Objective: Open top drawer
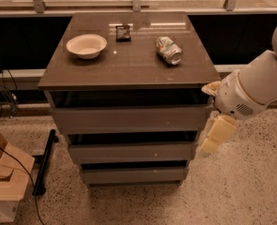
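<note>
The top drawer (128,119) is the wide grey handle-less front just under the brown cabinet top (128,67). A dark gap shows above the front. Two narrower grey drawer fronts sit below it, the middle one (131,152) and the bottom one (133,175). My gripper (215,135) hangs cream-coloured from the white arm (250,90) at the right. It is beside the cabinet's right edge, level with the top and middle drawers, at or just off the corner.
On the cabinet top stand a white bowl (86,45), a small dark object (123,32) and a can on its side (168,50). A cardboard box (4,182) and a black bar (44,161) lie on the floor at the left. A dark ledge runs behind.
</note>
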{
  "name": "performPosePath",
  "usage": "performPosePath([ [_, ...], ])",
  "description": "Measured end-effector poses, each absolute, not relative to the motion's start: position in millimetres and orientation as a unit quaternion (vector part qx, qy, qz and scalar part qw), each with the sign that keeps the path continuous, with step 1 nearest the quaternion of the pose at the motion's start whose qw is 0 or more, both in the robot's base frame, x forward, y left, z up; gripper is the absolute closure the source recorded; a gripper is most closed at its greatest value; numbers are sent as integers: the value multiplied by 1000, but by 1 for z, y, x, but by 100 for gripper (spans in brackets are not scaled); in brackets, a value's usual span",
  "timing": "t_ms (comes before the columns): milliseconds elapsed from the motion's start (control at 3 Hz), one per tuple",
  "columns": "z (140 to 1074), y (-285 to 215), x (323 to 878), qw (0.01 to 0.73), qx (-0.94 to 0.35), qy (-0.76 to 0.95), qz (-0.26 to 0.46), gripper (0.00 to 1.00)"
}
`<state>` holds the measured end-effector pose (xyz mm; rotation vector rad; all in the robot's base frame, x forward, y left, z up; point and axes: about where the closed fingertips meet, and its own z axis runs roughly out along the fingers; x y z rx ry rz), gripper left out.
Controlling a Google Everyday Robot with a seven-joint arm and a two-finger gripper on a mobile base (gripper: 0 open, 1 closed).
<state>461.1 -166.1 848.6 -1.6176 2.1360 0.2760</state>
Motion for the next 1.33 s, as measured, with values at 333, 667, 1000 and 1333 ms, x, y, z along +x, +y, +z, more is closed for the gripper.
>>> performPosePath([
  [333, 841, -158, 468, 230, -575, 779, 97, 0],
  [667, 813, -135, 493, 253, -563, 781, 101, 0],
  [1000, 784, -124, 521, 272, -543, 788, 103, 0],
  [1333, 757, -123, 547, 281, -522, 797, 116, 0],
])
